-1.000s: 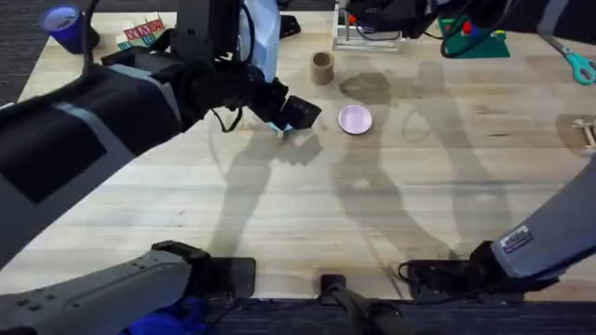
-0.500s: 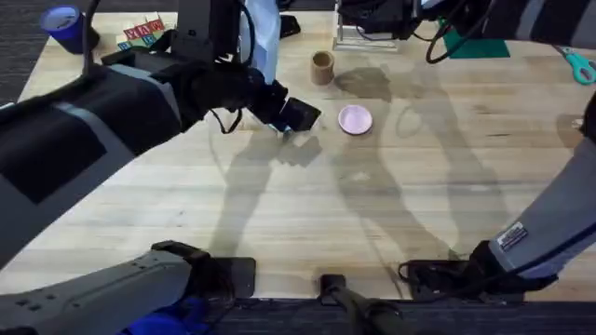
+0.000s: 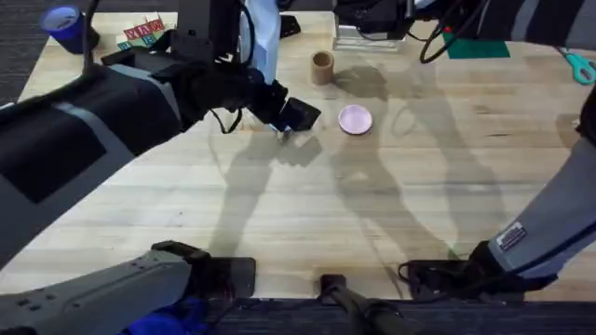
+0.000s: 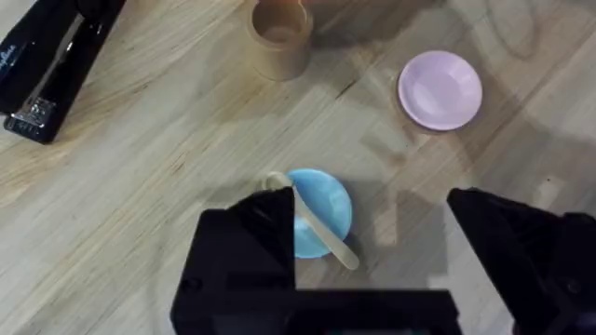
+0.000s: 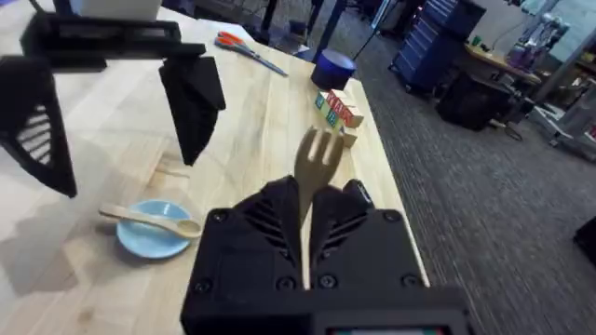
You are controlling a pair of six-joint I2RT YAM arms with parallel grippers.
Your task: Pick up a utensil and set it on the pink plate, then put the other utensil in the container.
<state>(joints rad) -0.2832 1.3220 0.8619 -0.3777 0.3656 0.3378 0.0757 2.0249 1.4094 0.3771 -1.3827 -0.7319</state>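
Holds left gripper low over the small round light-blue plate, fingers spread wide, one either side of the plate, grasping nothing. Finds the small pale wooden spoon lying across that blue plate, handle slanting over the rim, head at the opposite edge, between the spread fingers but not touched, as far as can be told. Looks like carrying the fork is the step in hand, w/ nothing set down yet. Calls next for bringing the fork down and letting go, left gripper keeping still. Sees the small round pale-pink plate, near the blue one on bare wood and empty. Shows, a little beyond, the small tan-brown cylinder container, upright, apparently nothing in it. Clamps, in right gripper, the small pale wooden fork, prongs up, handle pinched between the closed fingers, raised well above the table toward the far side. Moves the fork already: probably lining it up above the container's mouth before letting go, since a narrow cup could tip if knocked. Passes a black stapler near the container; not part of the job.
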